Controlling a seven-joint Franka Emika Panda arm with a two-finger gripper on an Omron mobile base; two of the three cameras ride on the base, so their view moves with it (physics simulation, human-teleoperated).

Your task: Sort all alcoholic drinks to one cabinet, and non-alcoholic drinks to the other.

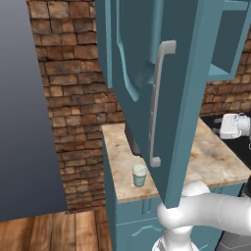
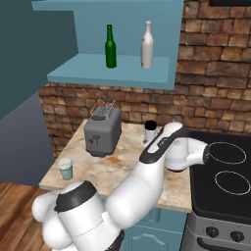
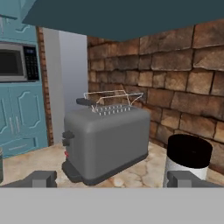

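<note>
Small pale lidded cup with greenish band [image 1: 139, 175]: one, upright near front edge of mottled beige stone counter [image 1: 215, 162], beside open teal cabinet door [image 1: 162, 98] with grey bar handle.

Right base view: slim cream-white narrow-necked glass bottle [image 2: 147, 45] and one green glass bottle [image 2: 111, 47] upright, apart, on teal shelf [image 2: 78, 71]; boxy grey toaster [image 2: 102, 131] below; white black-capped cylinder flask [image 2: 150, 131] partly behind arm.

Hand view: gripper [image 3: 111, 178] jaws wide apart, holding nothing; flask just behind right fingertip [image 3: 183, 178].
</note>
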